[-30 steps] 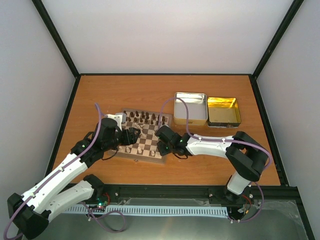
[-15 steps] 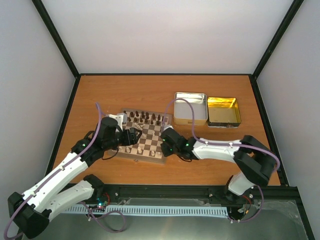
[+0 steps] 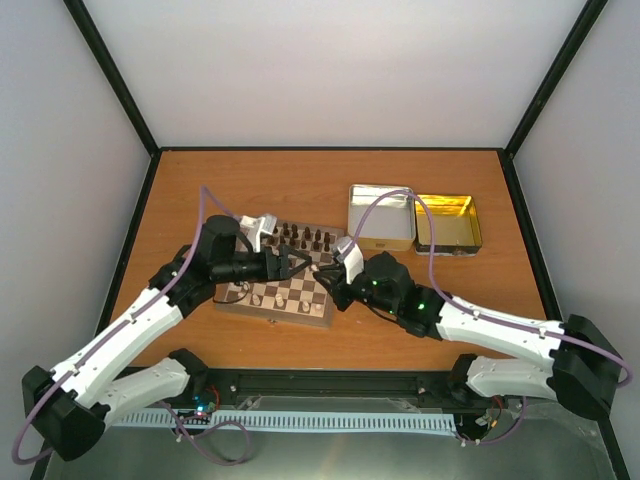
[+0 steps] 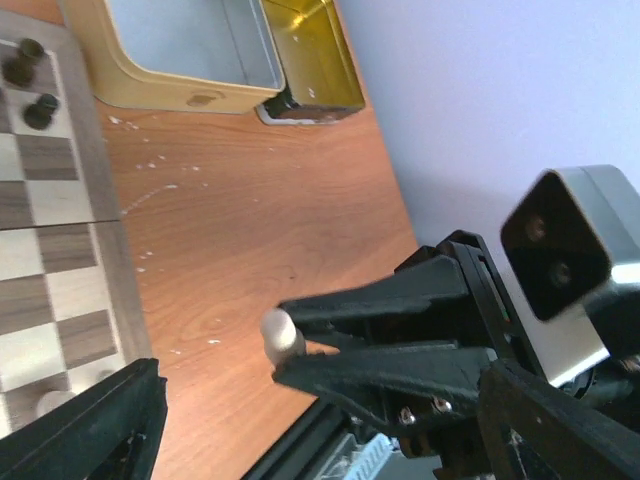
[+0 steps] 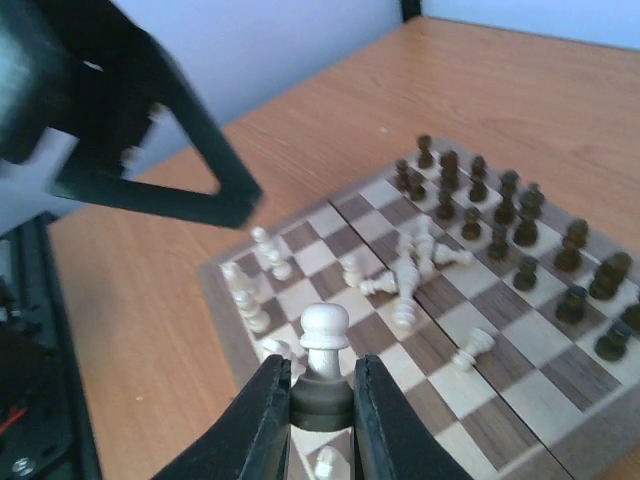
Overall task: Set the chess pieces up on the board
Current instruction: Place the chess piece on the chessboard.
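Observation:
The board (image 3: 300,312) lies left of the table's middle. Dark chess pieces (image 3: 300,238) stand in rows along its far edge. In the right wrist view the dark pieces (image 5: 505,215) stand in rows, several cream pieces (image 5: 410,268) lie toppled mid-board and others (image 5: 245,295) stand near the left edge. My right gripper (image 3: 325,274) (image 5: 322,395) is shut on a cream pawn (image 5: 324,335) with a dark base, held above the board's near right part. My left gripper (image 3: 297,262) (image 4: 320,385) is open and empty, facing the right gripper's fingers (image 4: 400,330) and the pawn (image 4: 281,337).
A silver tin (image 3: 381,216) and a gold tin (image 3: 447,222) stand open at the back right, beyond the board; both show in the left wrist view (image 4: 190,55) (image 4: 312,55). The black rail (image 3: 330,382) runs along the near edge.
My right gripper has risen from the board's right edge holding the cream pawn, its arm swung lower. My left gripper has moved right across the board toward it.

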